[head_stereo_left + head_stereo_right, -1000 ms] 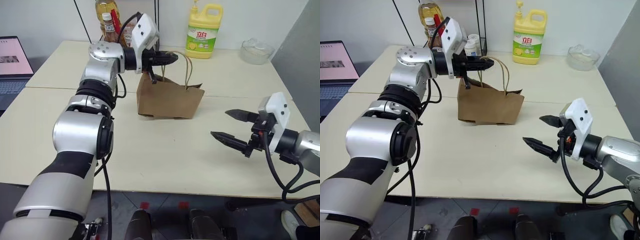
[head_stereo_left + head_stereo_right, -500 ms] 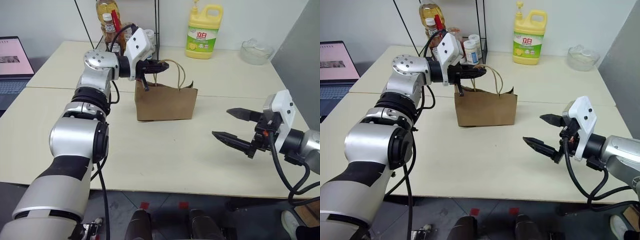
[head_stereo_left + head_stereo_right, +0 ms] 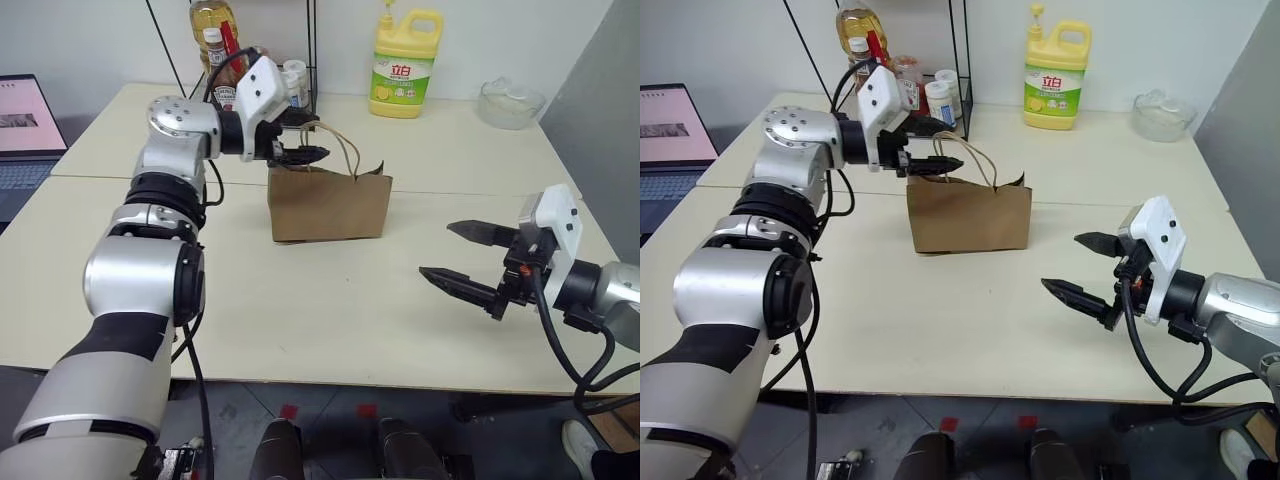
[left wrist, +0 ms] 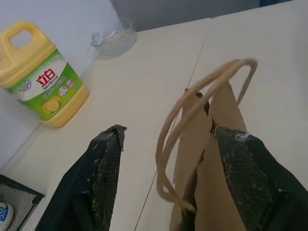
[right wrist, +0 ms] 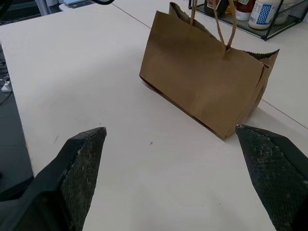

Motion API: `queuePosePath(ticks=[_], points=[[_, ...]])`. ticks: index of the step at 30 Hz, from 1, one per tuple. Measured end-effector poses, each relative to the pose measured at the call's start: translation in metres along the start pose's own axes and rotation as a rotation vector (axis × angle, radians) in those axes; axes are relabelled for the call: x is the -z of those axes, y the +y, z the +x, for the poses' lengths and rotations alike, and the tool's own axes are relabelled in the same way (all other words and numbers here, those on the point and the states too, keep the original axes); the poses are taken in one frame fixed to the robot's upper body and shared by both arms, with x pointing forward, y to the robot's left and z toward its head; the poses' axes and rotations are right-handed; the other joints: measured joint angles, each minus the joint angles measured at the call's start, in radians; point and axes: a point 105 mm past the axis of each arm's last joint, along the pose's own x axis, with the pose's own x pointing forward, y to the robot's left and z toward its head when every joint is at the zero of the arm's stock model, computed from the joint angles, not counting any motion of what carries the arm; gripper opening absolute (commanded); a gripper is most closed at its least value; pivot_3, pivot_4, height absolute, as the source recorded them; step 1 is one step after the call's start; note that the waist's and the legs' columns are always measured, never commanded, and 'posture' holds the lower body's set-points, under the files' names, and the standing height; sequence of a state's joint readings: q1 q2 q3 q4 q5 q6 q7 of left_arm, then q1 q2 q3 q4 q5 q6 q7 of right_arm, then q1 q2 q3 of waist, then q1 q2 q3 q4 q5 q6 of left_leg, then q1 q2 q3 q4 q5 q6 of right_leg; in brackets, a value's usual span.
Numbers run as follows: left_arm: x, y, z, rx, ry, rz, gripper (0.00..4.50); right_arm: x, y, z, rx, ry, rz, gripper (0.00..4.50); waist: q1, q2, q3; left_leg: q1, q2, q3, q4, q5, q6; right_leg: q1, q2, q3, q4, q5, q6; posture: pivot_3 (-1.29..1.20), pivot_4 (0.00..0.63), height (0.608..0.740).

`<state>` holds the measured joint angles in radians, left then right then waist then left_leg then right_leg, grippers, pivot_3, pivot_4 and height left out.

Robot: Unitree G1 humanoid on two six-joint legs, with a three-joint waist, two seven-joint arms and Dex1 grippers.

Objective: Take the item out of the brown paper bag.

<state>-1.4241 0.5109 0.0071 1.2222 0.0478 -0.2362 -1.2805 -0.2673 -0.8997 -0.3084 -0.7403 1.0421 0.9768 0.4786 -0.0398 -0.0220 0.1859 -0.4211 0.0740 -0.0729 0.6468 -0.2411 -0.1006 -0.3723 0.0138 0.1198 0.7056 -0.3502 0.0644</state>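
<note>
Two grippers gaping: left gripper straddling the handles, right gripper empty; left is opening to let go of the handles.

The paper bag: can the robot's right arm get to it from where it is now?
Probably yes. Bare table lies between the right gripper, fingers spread wide, and the brown paper bag, which stands upright. Whether the arm stretches that far is hard to tell.
</note>
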Motion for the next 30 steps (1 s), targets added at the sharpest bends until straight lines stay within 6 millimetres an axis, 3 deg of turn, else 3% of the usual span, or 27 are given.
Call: queuePosePath(ticks=[5,8,12,16,19,23,30], points=[[0.009,0.003,-0.023,-0.024,0.002,-0.044,3.06,-0.001,0.005,0.006,-0.031,-0.007,-0.007,4.5,-0.005,0.0,0.0,0.001,0.0,0.0,0.0,0.0,0.001,0.0,0.0,0.0,0.002,0.0,0.0,0.0,0.15,0.74],[0.016,0.004,-0.037,-0.052,0.0,-0.086,2.51,0.0,0.008,0.01,-0.054,-0.006,-0.002,4.5,-0.007,0.0,0.0,0.002,0.0,-0.001,0.0,0.001,0.001,0.0,0.0,0.0,0.004,0.0,0.0,0.0,0.15,0.74],[0.019,0.006,-0.05,-0.1,-0.015,-0.113,1.3,-0.001,0.014,0.016,-0.085,-0.022,-0.003,4.5,-0.008,0.0,0.0,0.002,0.0,-0.001,0.001,0.001,0.001,0.0,0.0,-0.001,0.006,0.0,0.0,0.0,0.15,0.74],[0.022,0.023,-0.057,-0.248,0.017,-0.066,0.07,-0.004,0.016,0.022,-0.095,-0.041,-0.021,4.5,-0.008,0.0,0.0,0.002,0.0,-0.002,0.002,0.001,0.001,0.0,0.0,-0.001,0.007,0.0,0.0,0.0,0.15,0.74],[0.037,0.029,-0.053,-0.327,0.098,-0.046,0.03,-0.008,0.017,0.026,-0.103,-0.057,-0.04,4.5,-0.007,0.0,0.0,0.002,0.0,-0.002,0.002,0.001,0.001,0.0,0.0,-0.001,0.007,0.0,0.0,0.0,0.15,0.74],[0.054,0.023,-0.028,-0.318,0.2,-0.024,0.03,-0.01,0.016,0.028,-0.092,-0.07,-0.063,4.5,0.002,0.0,0.0,0.002,-0.002,-0.002,0.002,0.001,0.001,0.0,-0.001,-0.001,0.007,0.0,0.0,0.0,0.15,0.74],[0.049,0.017,0.0,-0.263,0.252,0.009,0.03,-0.008,0.016,0.028,-0.086,-0.063,-0.059,4.5,0.002,0.0,0.0,0.002,-0.002,-0.002,0.001,0.002,0.002,0.0,0.0,-0.001,0.007,0.0,0.0,0.0,0.15,0.74]])
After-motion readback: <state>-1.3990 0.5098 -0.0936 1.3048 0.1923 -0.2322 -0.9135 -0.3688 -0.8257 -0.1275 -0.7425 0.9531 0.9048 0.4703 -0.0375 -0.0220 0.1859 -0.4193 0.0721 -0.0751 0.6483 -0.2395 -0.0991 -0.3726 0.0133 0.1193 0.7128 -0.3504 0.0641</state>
